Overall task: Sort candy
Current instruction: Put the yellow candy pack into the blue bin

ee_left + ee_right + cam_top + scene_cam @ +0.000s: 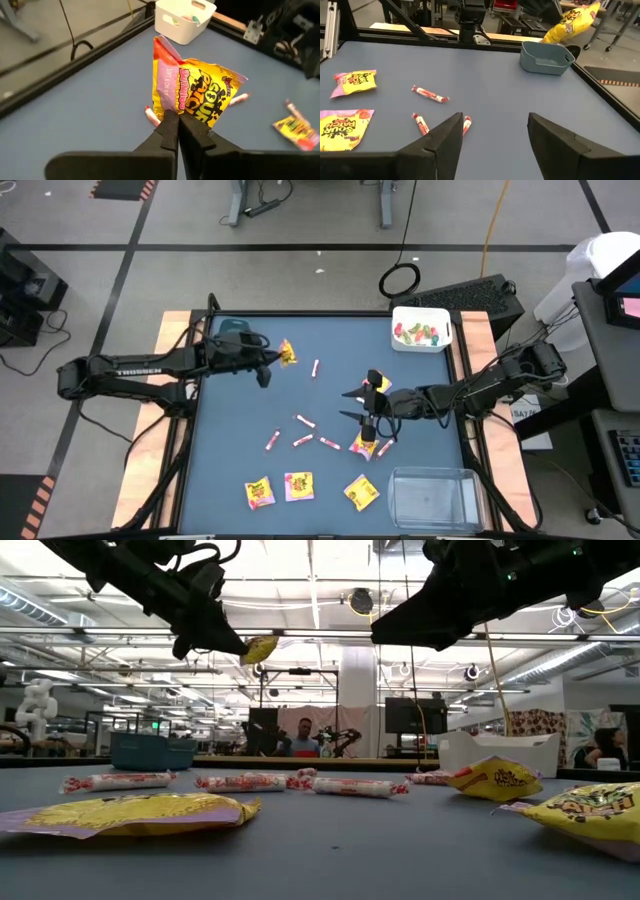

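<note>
L hand [272, 361] is pinching a yellow packet [288, 353] by its corner, holding it off the tabletop [420, 440] in the upper-left part of the high view, just beside the teal bin [232, 330] at the top-left edge. R hand [357, 405] is hovering half open, nothing in it, over frame center-right. Pink-white sticks [303, 432] are lying below center; three more packets [285, 488] are sitting along the bottom edge, w/ the clear bin [432, 495] at bottom right. White bin [421, 328] is sitting at the top-right edge. Bare tabletop is showing btwn the two hands.
</note>
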`<state>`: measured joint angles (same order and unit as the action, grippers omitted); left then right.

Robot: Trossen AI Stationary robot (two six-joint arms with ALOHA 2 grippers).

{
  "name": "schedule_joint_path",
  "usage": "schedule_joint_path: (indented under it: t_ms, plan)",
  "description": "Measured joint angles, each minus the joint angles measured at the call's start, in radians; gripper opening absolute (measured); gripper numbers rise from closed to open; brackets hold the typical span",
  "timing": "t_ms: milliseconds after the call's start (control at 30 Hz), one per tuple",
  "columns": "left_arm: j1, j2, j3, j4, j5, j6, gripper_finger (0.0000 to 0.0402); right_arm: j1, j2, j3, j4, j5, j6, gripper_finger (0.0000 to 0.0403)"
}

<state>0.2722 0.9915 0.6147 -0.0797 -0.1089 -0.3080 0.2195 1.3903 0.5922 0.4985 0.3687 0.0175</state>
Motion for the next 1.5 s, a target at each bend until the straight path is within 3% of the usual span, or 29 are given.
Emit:
schedule_joint_path:
  t_ms: [300,800,1100,1500]
  plan:
    - [0.000,0.000,0.000,-0.010,0.030,-0.183,0.0011,0.000,0.000,0.000,-0.002,-0.004,0.075,0.0212]
    - [0.000,0.000,0.000,-0.008,0.037,-0.177,0.0011,0.000,0.000,0.000,-0.002,-0.004,0.068,0.0212]
    - [0.000,0.000,0.000,-0.008,0.053,-0.029,0.0011,0.000,0.000,0.000,-0.002,-0.003,0.049,0.0212]
    - [0.000,0.000,0.000,0.021,0.051,0.493,0.0011,0.000,0.000,0.000,-0.002,-0.003,0.049,0.0212]
